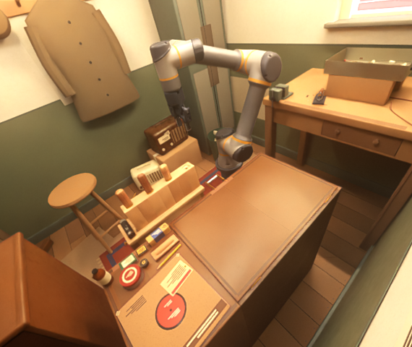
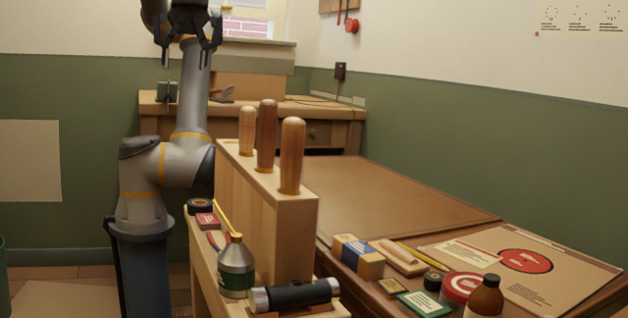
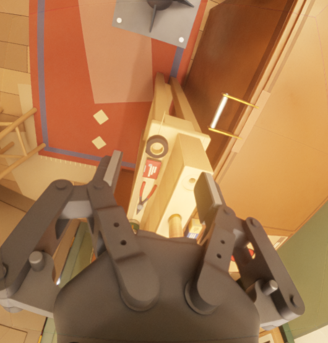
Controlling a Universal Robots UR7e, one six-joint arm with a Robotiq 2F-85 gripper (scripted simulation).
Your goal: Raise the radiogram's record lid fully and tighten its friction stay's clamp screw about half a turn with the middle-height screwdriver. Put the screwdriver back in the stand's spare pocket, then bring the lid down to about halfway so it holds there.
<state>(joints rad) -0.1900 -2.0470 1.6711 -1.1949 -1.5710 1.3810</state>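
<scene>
The radiogram's record lid (image 1: 251,220) lies flat and closed on top of the cabinet, with a metal handle (image 3: 220,110) on its long edge. Beside the lid's long edge stands a pale wooden stand (image 1: 165,192) holding three wooden-handled screwdrivers (image 2: 267,134) of different heights. A spare pocket (image 3: 191,180) shows in the stand's top at the end nearer the arm. My gripper (image 2: 186,58) hangs high above the arm-side end of the stand, open and empty, fingers pointing down. The friction stay and its clamp screw are hidden.
Behind the stand, old radios (image 1: 165,135) sit on boxes against the green wall, and a stool (image 1: 72,190) stands nearby. A workbench (image 1: 352,108) fills the far corner. An oil can (image 2: 235,266), a torch (image 2: 293,294), pliers, tape and small boxes crowd the shelf and the cabinet's near end.
</scene>
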